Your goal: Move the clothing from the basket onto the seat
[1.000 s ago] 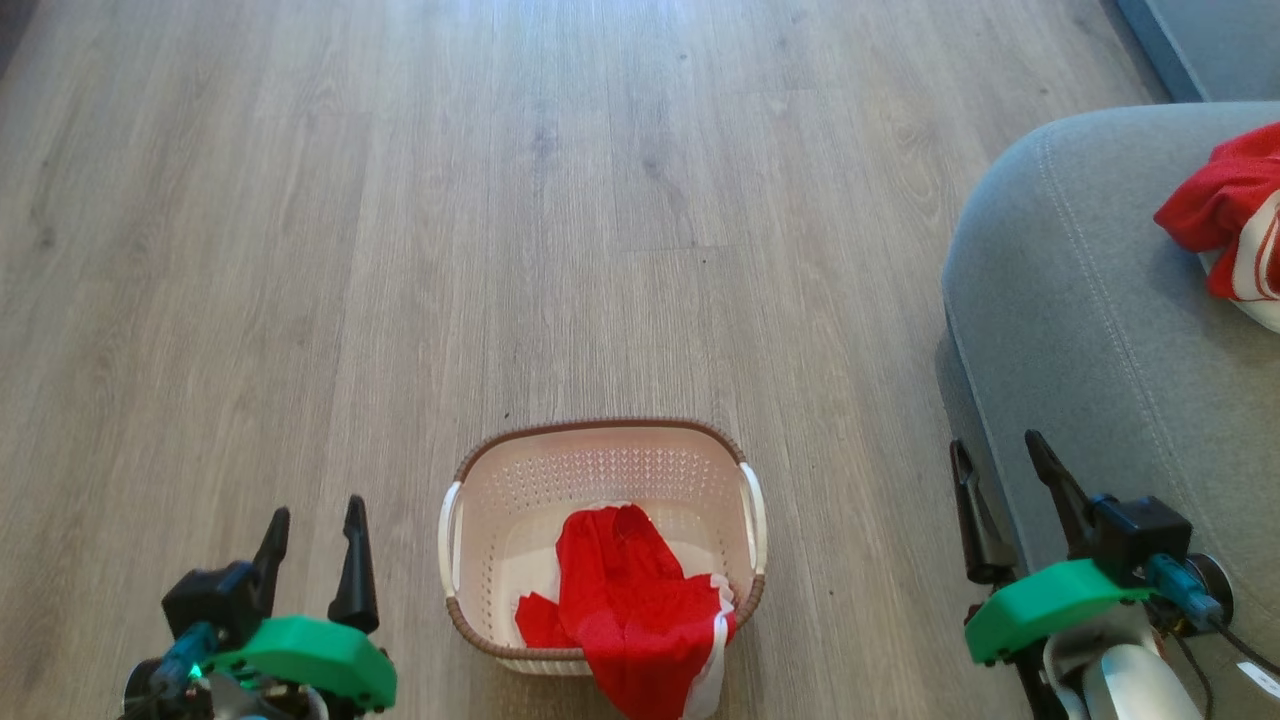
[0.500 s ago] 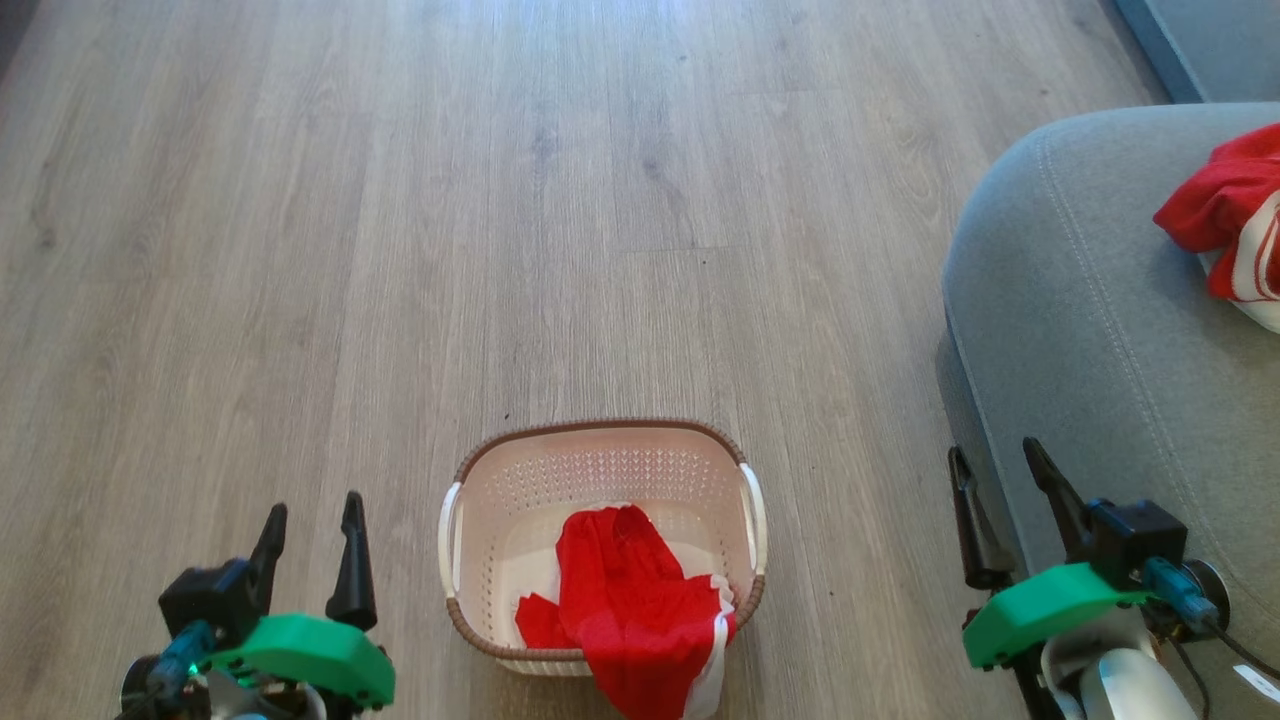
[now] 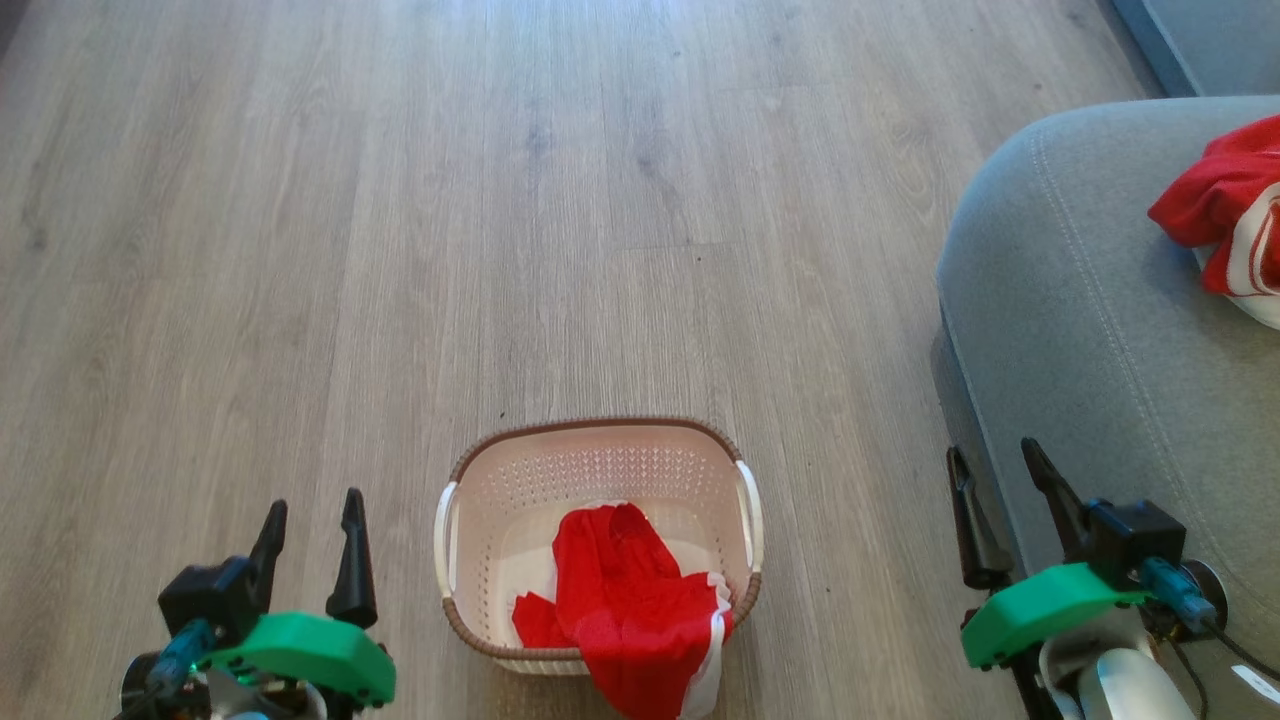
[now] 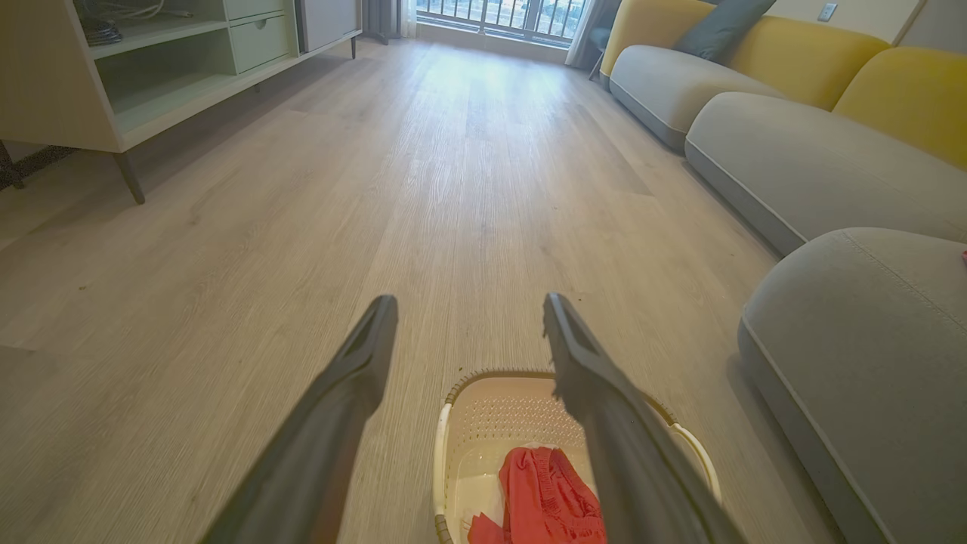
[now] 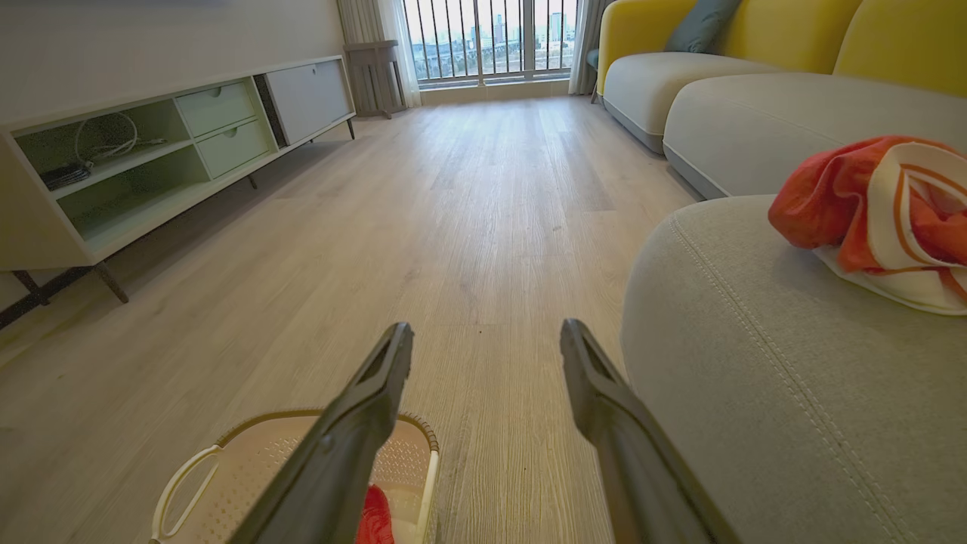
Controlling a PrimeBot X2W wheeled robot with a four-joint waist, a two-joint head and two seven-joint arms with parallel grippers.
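The cream basket point(image 3: 600, 470) with its brown rim stands on the wood floor straight ahead. One red garment point(image 3: 625, 610) with white trim lies in it and hangs over the near rim. A second red and white garment point(image 3: 1225, 215) rests on the grey-green seat point(image 3: 1080, 300) at the right. My left gripper point(image 3: 312, 510) is open and empty, left of the basket. My right gripper point(image 3: 995, 460) is open and empty beside the seat's front edge. The left wrist view looks down at the basket point(image 4: 483, 423) and the red garment point(image 4: 548, 502); the right wrist view has the seat point(image 5: 770, 378) and the garment point(image 5: 876, 211) on it.
A pale low cabinet point(image 5: 151, 151) on dark legs runs along the left wall. More grey sofa cushions point(image 4: 801, 159) with yellow backs line the right side. A window with railing point(image 5: 491, 38) is at the far end. Wood floor point(image 3: 400, 250) stretches ahead.
The whole head view has shifted slightly left and up, so the camera moved. Both grippers stay open and the garments lie as before.
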